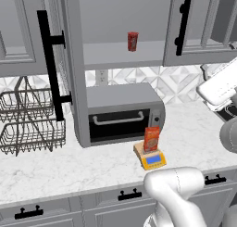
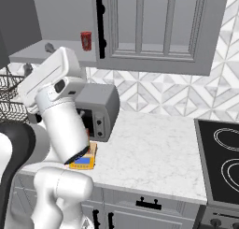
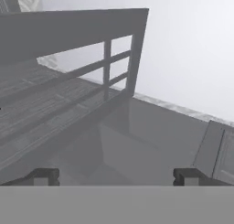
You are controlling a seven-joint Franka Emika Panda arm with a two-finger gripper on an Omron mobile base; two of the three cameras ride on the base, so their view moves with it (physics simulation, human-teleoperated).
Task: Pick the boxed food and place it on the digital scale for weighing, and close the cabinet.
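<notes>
While the small orange-red cardboard box of food (image 1: 151, 138) stands upright on the flat yellow-orange digital scale (image 1: 151, 159), right in front of the grey toaster oven (image 1: 124, 112) on the white marble counter (image 1: 69, 168), the grey panelled wall cabinet (image 1: 69, 68) hangs wide open with its long black bar handle (image 1: 50, 66) jutting out. Up on its shelf sits a small red can (image 1: 133, 41), and the two-finger gripper (image 3: 116, 176) has its dark tips spread wide, holding nothing

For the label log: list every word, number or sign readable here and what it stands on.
None can be read.
Boxed food: pale marks on its front, too blurred to read.
Scale: blue display, no digits legible.
Red can: markings too small to read.
Toaster oven: no legible marks.
</notes>
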